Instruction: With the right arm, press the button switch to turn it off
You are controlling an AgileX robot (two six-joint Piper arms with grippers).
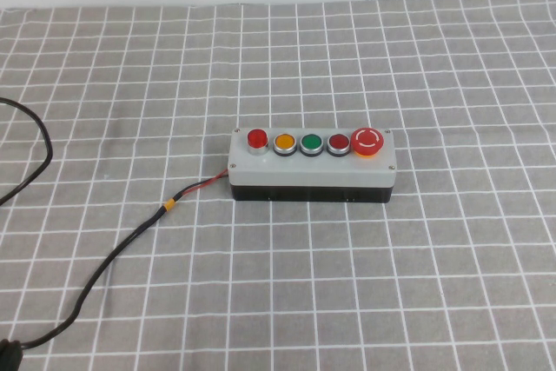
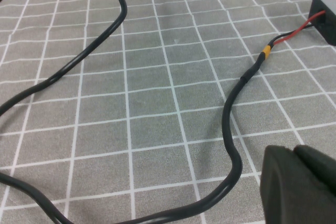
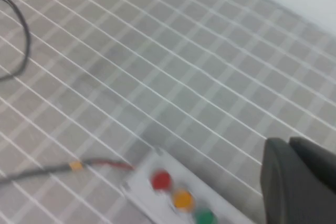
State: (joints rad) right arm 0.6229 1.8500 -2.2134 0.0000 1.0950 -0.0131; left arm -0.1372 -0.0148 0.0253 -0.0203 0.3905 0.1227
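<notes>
**Grey checked cloth, switch box at its centre**

Grey cloth with a white grid covers the table; the button switch sits near the middle of the high view, long side across, light-grey top over a black base. Along its top run a red button, an orange button, a green button, a darker red button and a large red mushroom button at the 3 o'clock end. A black cable leaves the box at its 9 o'clock end, red wire showing past a yellow band, and trails toward 7 o'clock. The left gripper shows only as a black mass above the cable; the right gripper is a blurred dark shape above the cloth, near the box's far side; both are closed.
</notes>
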